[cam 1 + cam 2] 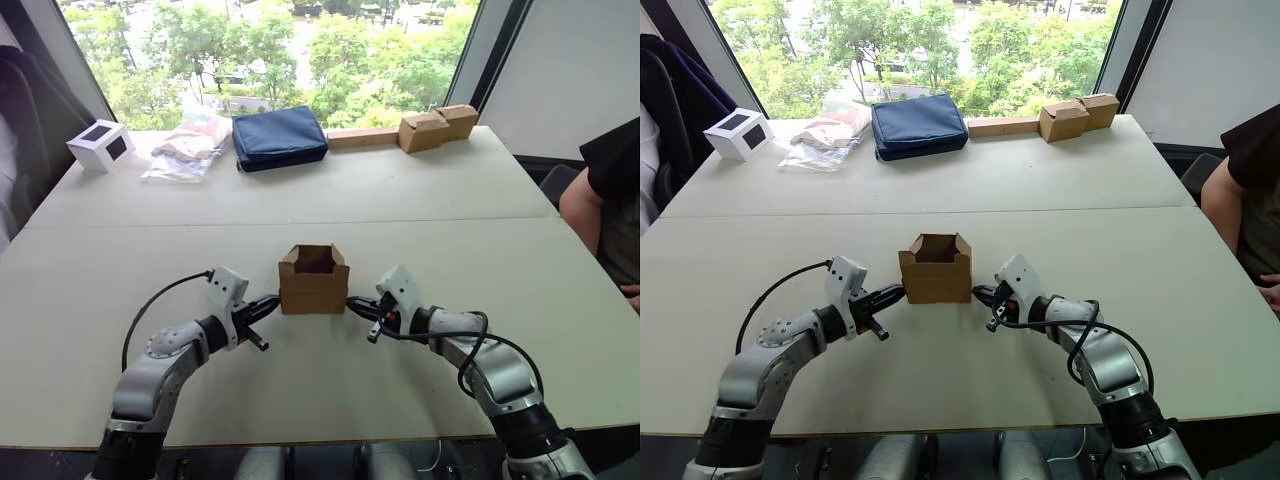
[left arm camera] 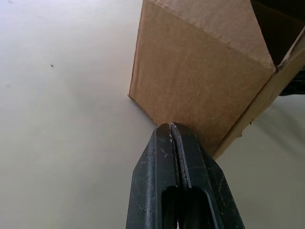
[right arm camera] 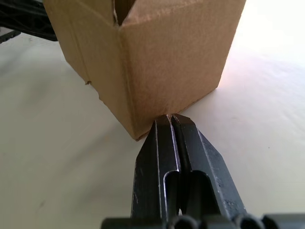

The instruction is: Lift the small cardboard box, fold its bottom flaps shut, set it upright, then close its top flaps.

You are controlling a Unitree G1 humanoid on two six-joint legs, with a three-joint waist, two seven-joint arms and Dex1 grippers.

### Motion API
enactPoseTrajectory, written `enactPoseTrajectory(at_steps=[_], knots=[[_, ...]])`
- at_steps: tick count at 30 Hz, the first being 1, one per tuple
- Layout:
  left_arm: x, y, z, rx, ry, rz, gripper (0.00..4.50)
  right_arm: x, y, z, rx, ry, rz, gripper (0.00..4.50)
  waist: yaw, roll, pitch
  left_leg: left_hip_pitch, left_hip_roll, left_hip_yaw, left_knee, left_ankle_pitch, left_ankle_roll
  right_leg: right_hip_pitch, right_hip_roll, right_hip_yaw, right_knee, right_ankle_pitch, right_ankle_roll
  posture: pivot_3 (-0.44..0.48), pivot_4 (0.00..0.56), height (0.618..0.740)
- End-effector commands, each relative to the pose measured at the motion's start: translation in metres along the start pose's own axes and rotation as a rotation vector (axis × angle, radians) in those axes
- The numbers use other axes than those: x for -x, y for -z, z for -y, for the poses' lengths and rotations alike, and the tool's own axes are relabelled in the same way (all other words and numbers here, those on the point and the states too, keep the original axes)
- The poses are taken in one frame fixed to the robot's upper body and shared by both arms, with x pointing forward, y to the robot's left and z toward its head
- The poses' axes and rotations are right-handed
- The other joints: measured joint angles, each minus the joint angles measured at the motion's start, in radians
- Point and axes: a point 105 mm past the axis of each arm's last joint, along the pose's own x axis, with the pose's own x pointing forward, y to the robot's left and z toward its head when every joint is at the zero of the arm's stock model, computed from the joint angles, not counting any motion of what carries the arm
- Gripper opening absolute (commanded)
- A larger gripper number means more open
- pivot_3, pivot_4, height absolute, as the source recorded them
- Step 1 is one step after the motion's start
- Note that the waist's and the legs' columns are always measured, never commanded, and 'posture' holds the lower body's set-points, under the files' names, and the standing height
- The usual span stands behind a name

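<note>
Left eye view is showing the small cardboard box sitting mid-worktop, top open. Left tool and right tool, fingers closed together, are pressing its lower sides; lifting likely comes next.

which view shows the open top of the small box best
The left eye view: it looks down into the small cardboard box, whose top flaps stand open. The right eye view shows much the same; the wrist views show mainly its side walls.
</note>
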Motion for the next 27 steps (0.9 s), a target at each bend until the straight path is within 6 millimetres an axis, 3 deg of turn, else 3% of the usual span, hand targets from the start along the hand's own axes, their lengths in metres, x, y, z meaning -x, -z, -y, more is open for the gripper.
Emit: enactPoseTrajectory(at_steps=[1,6,13,16,20,23,27], knots=[[0.001,-0.006,0.009,0.005,0.028,0.021,0.01,0.004,-0.014,-0.009,0.022,-0.031,0.049,0.00,0.002,0.000,0.000,0.000,0.000,0.000,0.000,0.000,0.000,0.000,0.000,0.000,0.000,0.000,0.000,0.000,0.150,0.737],[0.005,0.003,0.002,-0.005,0.007,-0.019,0.01,0.004,-0.005,-0.013,0.038,-0.050,0.017,0.00,0.002,0.000,0.000,0.000,0.000,0.000,0.000,0.000,0.000,0.000,0.000,0.000,0.000,0.000,0.000,0.000,0.150,0.737],[0.035,-0.003,0.001,0.084,0.113,-0.053,0.01,0.028,-0.004,0.016,0.124,0.013,0.003,0.00,0.000,0.000,0.000,0.001,0.000,0.000,0.000,0.000,0.000,0.000,0.000,0.000,0.000,0.000,0.000,0.000,0.150,0.737],[0.042,-0.019,-0.006,0.072,0.131,-0.040,0.01,0.044,-0.015,0.033,0.144,0.045,0.025,0.00,0.005,0.000,0.000,0.001,0.000,0.000,0.000,0.000,0.000,0.001,0.000,0.000,-0.001,0.000,0.000,0.000,0.150,0.737],[0.037,-0.063,-0.024,0.020,0.123,0.058,0.01,0.054,-0.048,0.047,0.156,0.058,0.109,0.00,0.008,0.000,0.000,0.001,0.000,0.000,0.000,0.000,0.000,0.002,-0.001,-0.001,-0.002,0.000,0.000,0.000,0.150,0.737],[0.025,-0.085,-0.019,-0.076,0.207,0.057,0.01,0.042,-0.074,0.035,0.179,-0.020,0.167,0.00,0.004,0.000,0.000,0.002,0.000,0.000,0.000,0.000,0.000,0.003,0.000,-0.001,-0.002,0.000,0.000,0.000,0.150,0.737],[0.009,-0.090,-0.012,-0.144,0.272,0.031,0.01,0.027,-0.082,0.023,0.184,-0.077,0.188,0.00,-0.004,0.000,0.000,0.003,0.000,0.000,-0.002,0.000,0.001,0.003,0.002,-0.002,-0.002,0.000,0.000,0.000,0.150,0.737]])
